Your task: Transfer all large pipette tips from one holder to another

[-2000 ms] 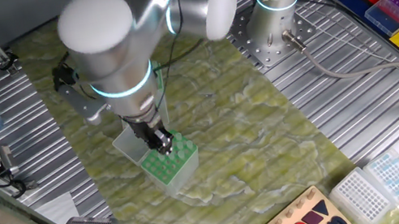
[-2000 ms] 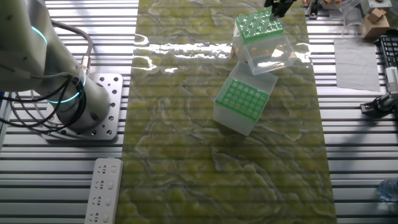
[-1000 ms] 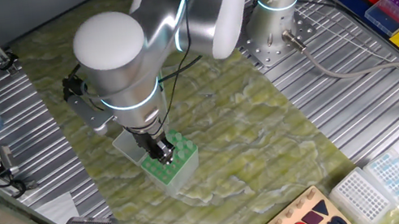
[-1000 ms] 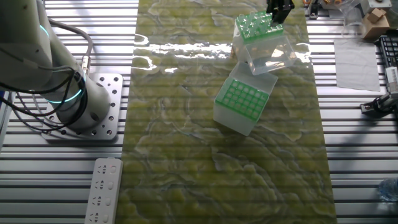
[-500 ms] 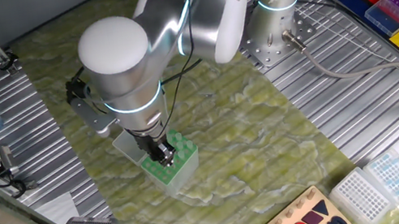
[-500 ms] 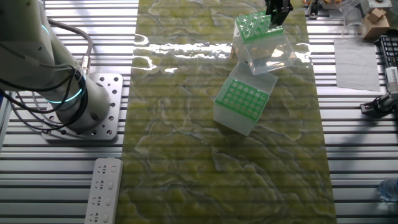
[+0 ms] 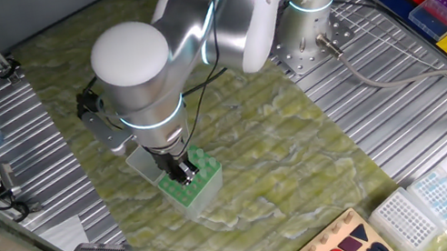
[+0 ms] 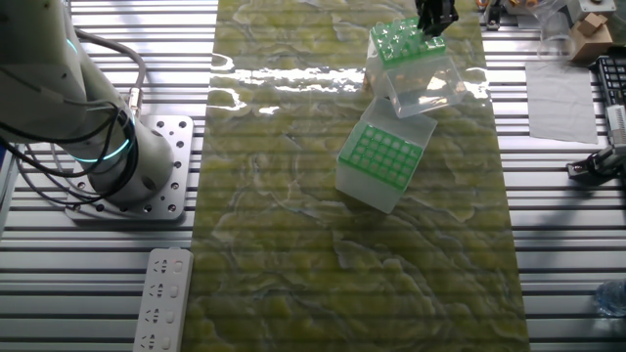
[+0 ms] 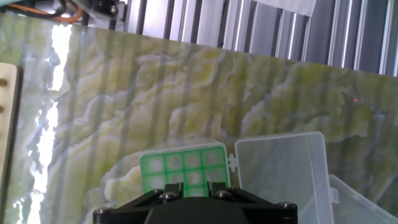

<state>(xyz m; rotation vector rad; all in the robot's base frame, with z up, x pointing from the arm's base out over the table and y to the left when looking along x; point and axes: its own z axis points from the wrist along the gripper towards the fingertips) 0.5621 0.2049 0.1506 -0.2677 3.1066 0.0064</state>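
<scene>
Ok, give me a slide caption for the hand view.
Claw poised over a green tip rack with its clear lid open, on a green marbled mat.

green-topped clear plastic tip holder [image 8: 408, 41], second green grid holder [image 8: 382, 156], marbled yellow-green mat [image 8: 293, 244], black gripper [image 8: 431, 22]

no legible text, labels or numbers

- Robotics laboratory bench: slotted aluminium table [image 7: 404, 103], bolted arm base [image 8: 147, 161].
- Green tip racks [image 8: 381, 156], spare pipette-tip boxes [image 7: 422, 206], power strip [image 8: 161, 298].
</scene>
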